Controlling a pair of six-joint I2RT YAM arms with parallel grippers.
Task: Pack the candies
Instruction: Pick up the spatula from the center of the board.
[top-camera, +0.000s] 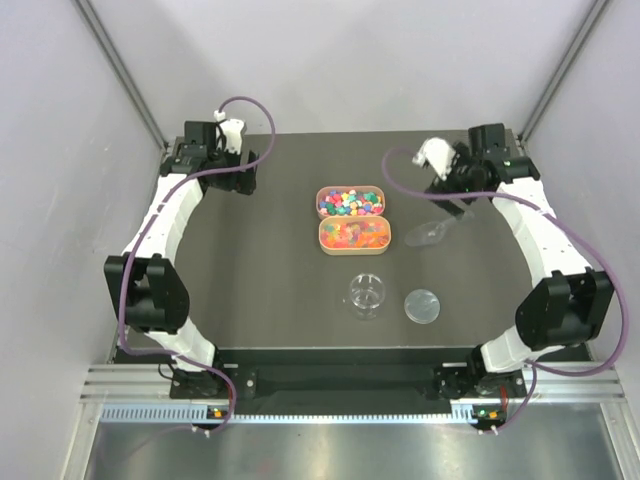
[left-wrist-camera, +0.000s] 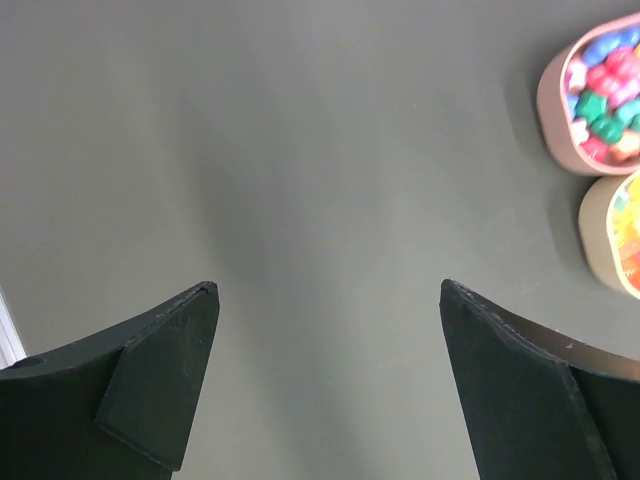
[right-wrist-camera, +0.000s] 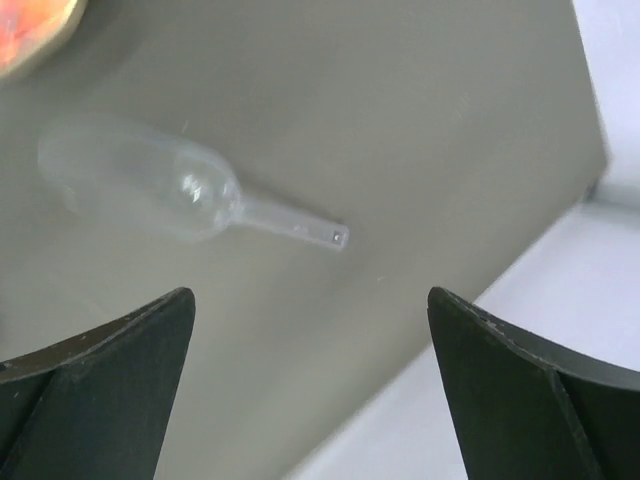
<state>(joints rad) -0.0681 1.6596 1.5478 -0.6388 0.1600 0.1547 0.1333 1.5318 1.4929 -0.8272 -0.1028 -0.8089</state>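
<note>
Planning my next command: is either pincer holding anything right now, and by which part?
Nothing is held. The left pincer stands open over bare table; the right pincer stands open near the clear scoop, not touching it.

Lit evenly and softly from above. Shadowed only faintly on the dark table (top-camera: 270, 300) at far left and right. Glaring along the metal rail (top-camera: 330, 412) at the near edge. Rendered vividly on the candies (top-camera: 351, 203). Blurred softly around the clear scoop (right-wrist-camera: 150, 190) in the right wrist view.
</note>
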